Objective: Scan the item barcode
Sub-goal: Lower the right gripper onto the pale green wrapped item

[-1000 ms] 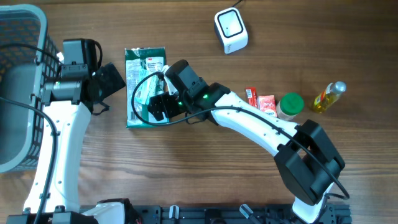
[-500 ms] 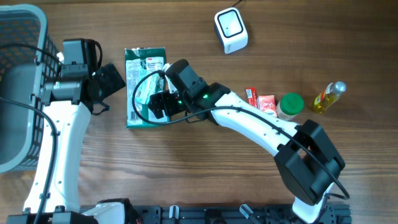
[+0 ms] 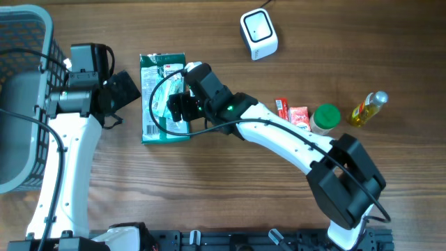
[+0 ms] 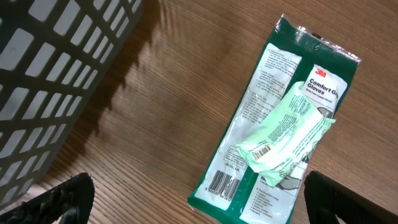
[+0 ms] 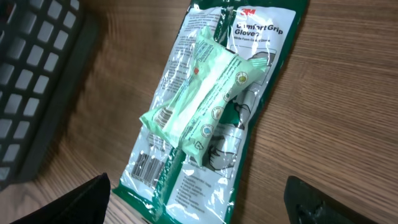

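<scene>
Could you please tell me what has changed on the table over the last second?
The right claw slid a short way along the flat dark green glove package, toward the far edge of the wooden table, jaws open, holding nothing. The pale green wrapped packet lies on that package as before. The open left claw and the white box-shaped scanner have not moved.

Left arm, right arm: jaws apart.
</scene>
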Available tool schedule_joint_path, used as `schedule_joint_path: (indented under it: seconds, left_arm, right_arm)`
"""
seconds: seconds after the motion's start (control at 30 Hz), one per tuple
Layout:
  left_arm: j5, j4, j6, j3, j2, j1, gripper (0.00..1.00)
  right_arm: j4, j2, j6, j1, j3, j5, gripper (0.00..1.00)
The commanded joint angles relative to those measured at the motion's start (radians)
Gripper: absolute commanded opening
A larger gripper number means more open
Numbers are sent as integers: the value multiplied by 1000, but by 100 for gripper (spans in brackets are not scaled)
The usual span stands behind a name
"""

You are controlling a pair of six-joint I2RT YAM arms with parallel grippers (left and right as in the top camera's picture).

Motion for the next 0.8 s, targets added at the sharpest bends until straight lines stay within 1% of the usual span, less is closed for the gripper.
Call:
schedule_joint_path:
  seconds: [0.0,0.07,0.17,0.23,0.37,0.43,0.53,0.6,0.77]
  left_arm:
    - [2,2,8,0,2,-5,100]
    - [2,2,8,0,2,-5,100]
    - [2,2,8,0,2,-5,100]
    - [2,2,8,0,2,-5,100]
    - [2,2,8,0,2,-5,100]
    - [2,2,8,0,2,-5,100]
    - [2,2,8,0,2,-5,100]
    - [2,2,8,0,2,-5,100]
    - [2,2,8,0,2,-5,100]
  right_arm:
    - [29,75,79,2,-10,23,88]
    - [57,102,97,2,-10,16,82]
    - [133,154,97,3,-10,-30,70]
    - [173,179,96,3,-10,-49,64]
    - [210,198,97,3,-10,-60,51]
    - [238,197,97,3,-8,-61,51]
    - [273,198,116,2,-8,-87,55]
    - [276,198,149,3,-8,-87,55]
    - [291,212,168,3,-8,-79,54]
